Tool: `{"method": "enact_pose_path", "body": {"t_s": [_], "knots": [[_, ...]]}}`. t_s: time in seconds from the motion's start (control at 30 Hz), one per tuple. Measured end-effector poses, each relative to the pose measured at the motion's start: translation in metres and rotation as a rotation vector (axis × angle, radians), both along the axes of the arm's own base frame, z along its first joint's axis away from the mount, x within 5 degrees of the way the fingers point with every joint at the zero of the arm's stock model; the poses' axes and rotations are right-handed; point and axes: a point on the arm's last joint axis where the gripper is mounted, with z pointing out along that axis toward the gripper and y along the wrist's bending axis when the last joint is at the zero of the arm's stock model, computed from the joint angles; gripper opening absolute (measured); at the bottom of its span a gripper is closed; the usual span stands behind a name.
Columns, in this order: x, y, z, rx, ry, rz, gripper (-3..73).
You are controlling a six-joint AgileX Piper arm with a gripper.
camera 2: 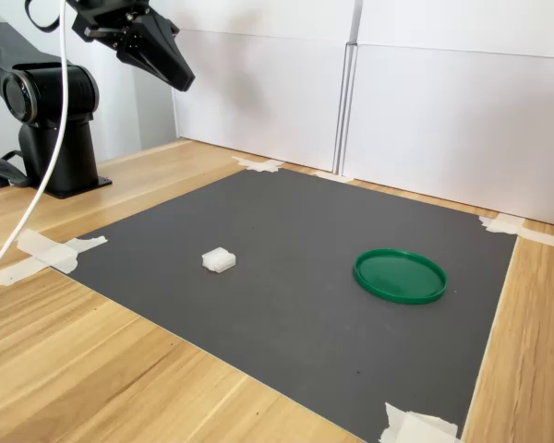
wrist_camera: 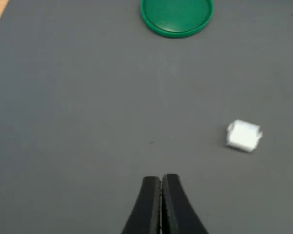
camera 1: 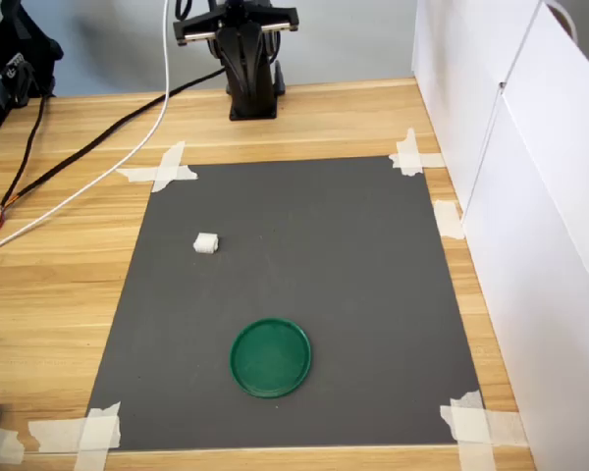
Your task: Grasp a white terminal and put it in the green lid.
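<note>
gripper (wrist_camera: 161, 181) jaws pressed together, empty | white terminal (camera 1: 206, 243) and green lid (camera 1: 271, 357) apart on taped grey mat (camera 1: 353, 255) | wooden table (camera 1: 49, 294), white panels (camera 2: 425, 111) behind

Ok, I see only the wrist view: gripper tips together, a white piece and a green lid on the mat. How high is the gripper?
Observer: In the second exterior view the gripper hangs high above the gray mat, near the arm's base.
Operator: Anything in the lid? I see only part of it.
Observer: No, the green lid is empty in the first exterior view.
Operator: Is the mat loose?
Observer: No, tape strips hold its corners.
</note>
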Motion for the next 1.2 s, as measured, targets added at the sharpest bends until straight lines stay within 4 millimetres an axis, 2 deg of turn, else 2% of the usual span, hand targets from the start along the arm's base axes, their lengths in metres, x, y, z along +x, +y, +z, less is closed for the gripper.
{"method": "enact_pose_path", "body": {"t_s": [0.33, 0.6, 1.0, 1.2], "knots": [[0.052, -0.01, 0.014, -0.213, 0.135, 0.012, -2.1], [0.09, -0.019, 0.025, -0.293, 0.304, 0.019, -2.1], [0.12, -0.021, 0.025, -0.504, 0.508, 0.265, -2.1], [0.128, -0.03, 0.023, -0.527, 0.551, 0.333, -2.1]]}}
